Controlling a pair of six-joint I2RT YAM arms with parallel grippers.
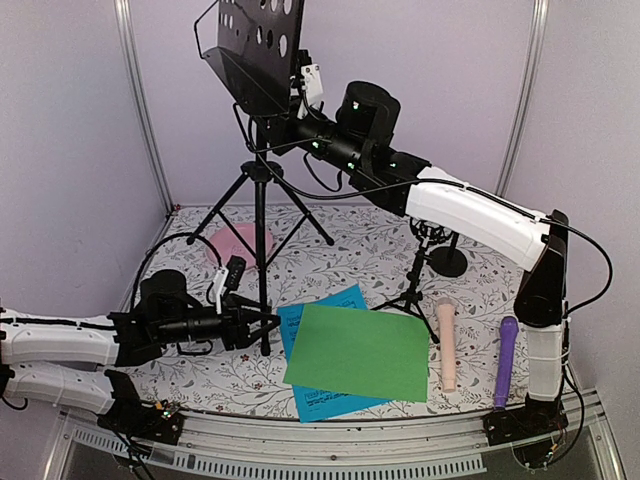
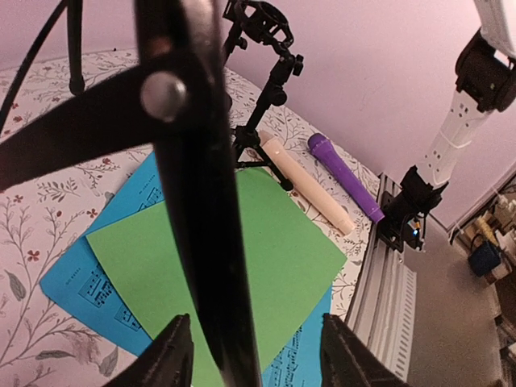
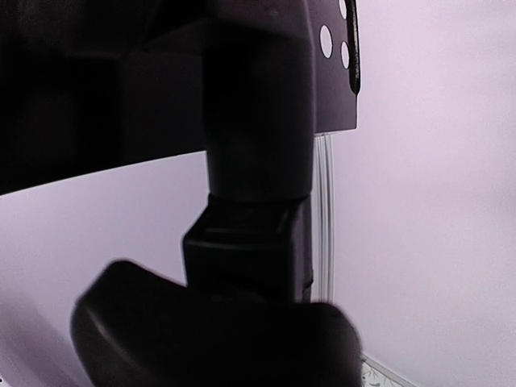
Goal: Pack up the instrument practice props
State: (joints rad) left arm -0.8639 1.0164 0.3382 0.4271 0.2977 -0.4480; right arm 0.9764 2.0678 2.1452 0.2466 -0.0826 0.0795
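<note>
Black perforated music rack (image 1: 250, 45) hangs left of centre with its tripod off the table (image 1: 350, 250), left gripper (image 1: 262, 322) open astride the lower pole (image 2: 201, 201), right gripper (image 1: 300, 100) high under the rack, grip too dark to judge; close squarely, low, steadying the top before folding.

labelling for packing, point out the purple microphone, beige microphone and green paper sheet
purple cylindrical microphone (image 1: 505, 365): top external view, middle of its handle
beige cylindrical microphone (image 1: 448, 350): top external view, middle of its handle
green square paper sheet (image 1: 360, 352): top external view, centre of the sheet
</note>
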